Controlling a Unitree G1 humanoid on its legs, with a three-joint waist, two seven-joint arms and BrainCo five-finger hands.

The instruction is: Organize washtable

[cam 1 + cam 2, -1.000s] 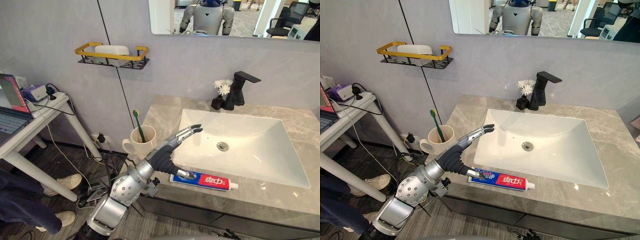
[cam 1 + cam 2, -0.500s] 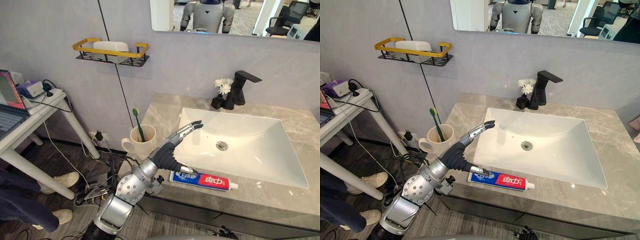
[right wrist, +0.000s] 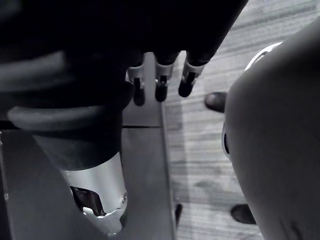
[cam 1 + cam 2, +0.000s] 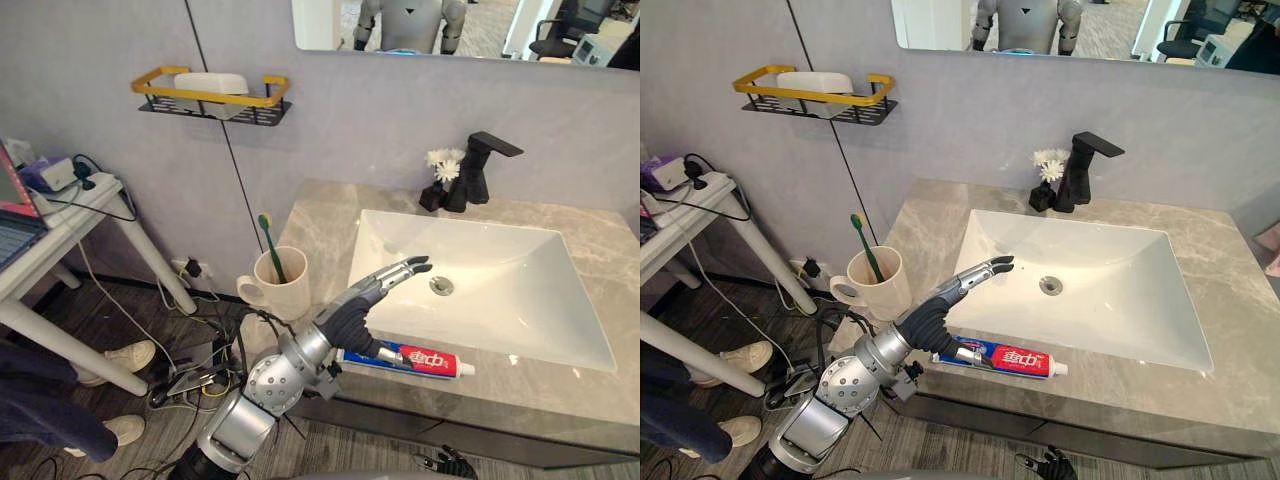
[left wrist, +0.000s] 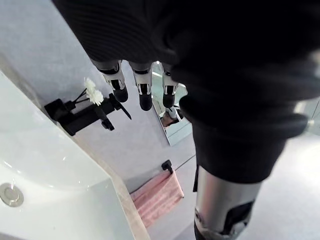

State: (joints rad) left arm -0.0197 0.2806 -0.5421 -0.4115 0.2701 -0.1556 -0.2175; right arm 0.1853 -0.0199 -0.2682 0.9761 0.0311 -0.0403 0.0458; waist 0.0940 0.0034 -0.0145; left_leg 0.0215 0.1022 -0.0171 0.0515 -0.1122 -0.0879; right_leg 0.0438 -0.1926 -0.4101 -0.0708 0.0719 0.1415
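A red, white and blue toothpaste tube (image 4: 420, 358) lies along the front edge of the grey marble counter (image 4: 318, 218), just before the white sink (image 4: 500, 255). My left hand (image 4: 350, 318) hovers over the tube's blue end. Its fingers (image 5: 142, 92) stretch straight out over the sink's front left corner, and its thumb reaches down by the tube. The hand is open and holds nothing. A cream mug (image 4: 284, 287) with a green toothbrush (image 4: 268, 243) stands at the counter's left edge. My right hand (image 3: 157, 82) hangs open above the floor.
A black faucet (image 4: 480, 165) and small white flowers (image 4: 441, 162) stand behind the sink. A yellow-railed wall shelf (image 4: 210, 95) carries a white soap bar. A white side table (image 4: 65, 215) with cables stands at left, and a person's shoes (image 4: 125, 357) are on the floor. A pink towel (image 5: 156, 195) hangs beyond the counter.
The camera has shifted. My left hand has reached further right, so its fingertips now lie over the basin near the drain. The tube and mug have not moved.
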